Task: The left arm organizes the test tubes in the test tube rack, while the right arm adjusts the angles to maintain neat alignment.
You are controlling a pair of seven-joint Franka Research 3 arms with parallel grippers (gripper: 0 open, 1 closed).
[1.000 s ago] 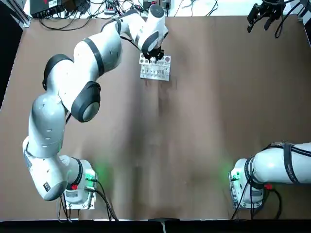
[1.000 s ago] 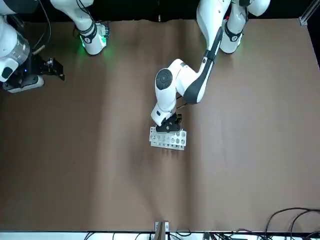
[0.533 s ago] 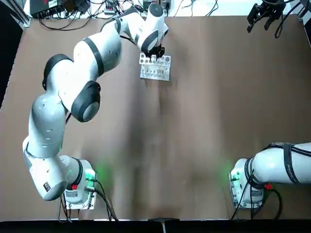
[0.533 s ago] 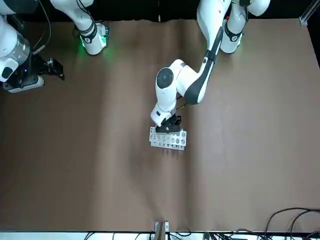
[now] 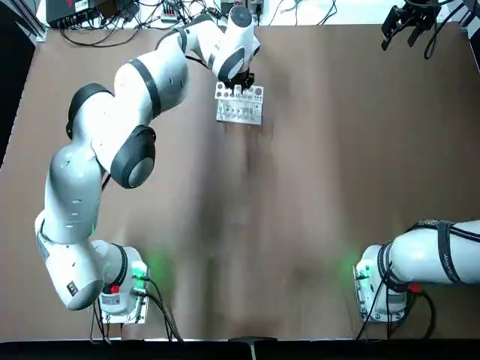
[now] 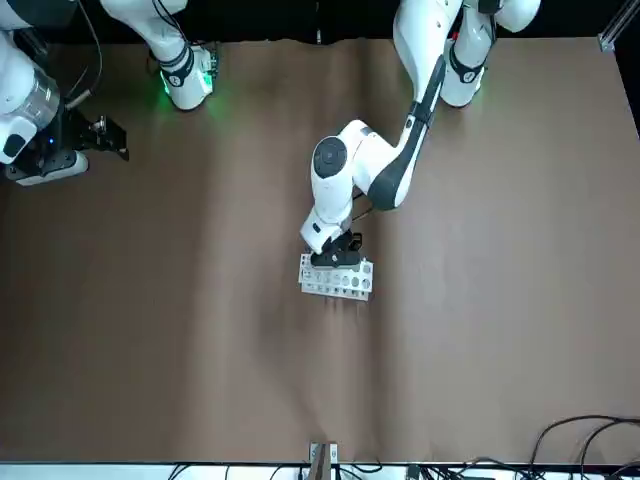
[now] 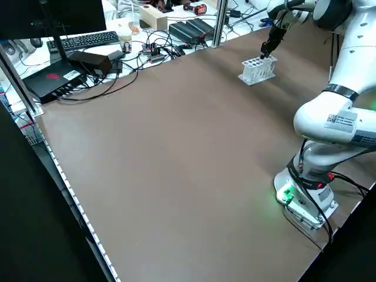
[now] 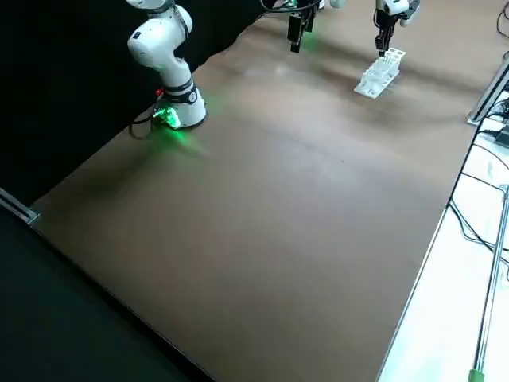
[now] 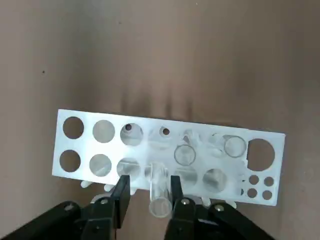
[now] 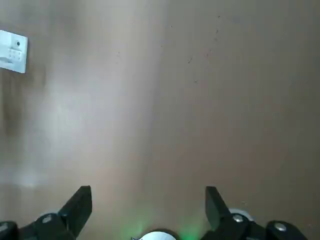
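Left wrist view: left gripper (image 9: 148,187) is open around an upright test tube (image 9: 159,192) directly over the test tube rack (image 9: 90,140); right gripper (image 10: 147,200), spread, far away.

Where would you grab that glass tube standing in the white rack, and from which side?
Grip the tube by its open top end, coming straight down from above. It stands upright in the rack, so only that top sticks out. The left gripper is placed to do just this, a finger on either side.
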